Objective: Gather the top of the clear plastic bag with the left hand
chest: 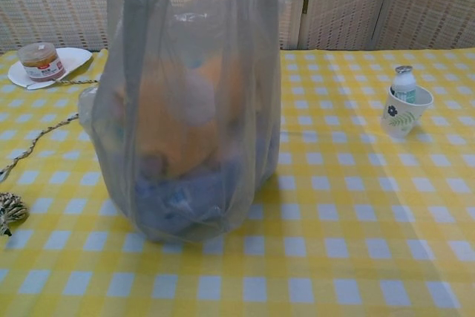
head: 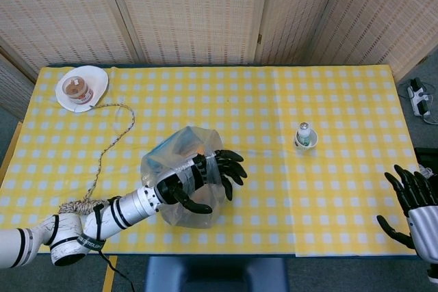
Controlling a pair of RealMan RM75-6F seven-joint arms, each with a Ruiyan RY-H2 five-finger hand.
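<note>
The clear plastic bag (head: 179, 193) stands near the table's front edge with orange and blue items inside. My left hand (head: 205, 174) is through its handles, fingers partly curled beyond them and thumb free to the side. In the chest view the bag (chest: 193, 109) is drawn up tall and narrow. Its top runs past the upper edge of that view, where the hand is almost wholly cut off. My right hand (head: 409, 200) hovers at the table's front right corner, fingers spread, holding nothing.
A white plate with a small jar (head: 81, 88) sits at the back left. A rope (head: 113, 131) trails from it to a coil by my left forearm. A paper cup holding a small bottle (head: 305, 136) stands right of the bag.
</note>
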